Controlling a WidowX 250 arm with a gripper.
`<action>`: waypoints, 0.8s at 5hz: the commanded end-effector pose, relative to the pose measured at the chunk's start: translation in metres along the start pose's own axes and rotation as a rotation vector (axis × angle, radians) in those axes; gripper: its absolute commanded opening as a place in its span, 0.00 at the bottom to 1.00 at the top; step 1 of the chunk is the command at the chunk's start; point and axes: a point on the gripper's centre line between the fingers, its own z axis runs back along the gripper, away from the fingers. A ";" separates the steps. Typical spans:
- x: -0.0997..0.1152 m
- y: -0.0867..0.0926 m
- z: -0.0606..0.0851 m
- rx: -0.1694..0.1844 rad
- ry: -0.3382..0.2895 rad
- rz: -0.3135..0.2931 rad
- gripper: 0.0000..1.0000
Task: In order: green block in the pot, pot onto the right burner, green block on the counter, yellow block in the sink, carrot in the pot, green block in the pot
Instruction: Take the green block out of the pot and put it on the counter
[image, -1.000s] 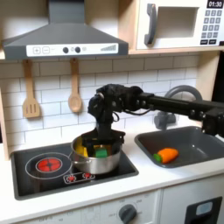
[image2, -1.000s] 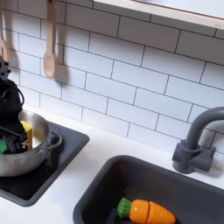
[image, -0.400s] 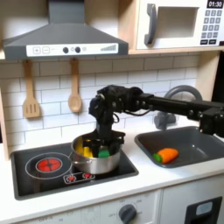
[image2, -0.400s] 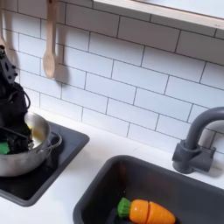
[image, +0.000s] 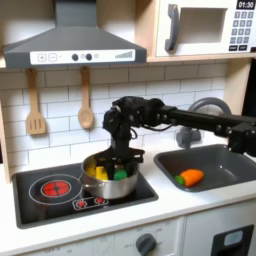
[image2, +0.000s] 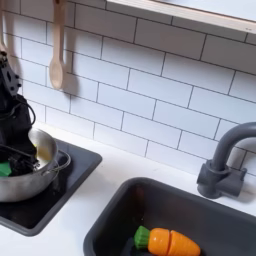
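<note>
In the pot (image: 108, 176), one green block (image: 118, 174), one yellow block (image: 97, 172); jaws' state unclear.

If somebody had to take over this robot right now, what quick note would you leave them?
End effector: lowered into the pot; I cannot tell if it is open or shut.
Pot: on the stove, right-hand burner in the first exterior view.
Green block and yellow block: both in the pot.
Carrot: lying in the sink.
Done: green block in, pot on burner.
Left: green block to counter, yellow block to sink, carrot and green block into pot.
</note>
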 end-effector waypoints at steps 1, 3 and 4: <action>0.017 -0.004 0.036 0.024 -0.075 -0.012 0.00; 0.021 -0.017 0.073 0.012 -0.131 -0.021 0.00; 0.020 -0.037 0.085 -0.005 -0.146 -0.040 0.00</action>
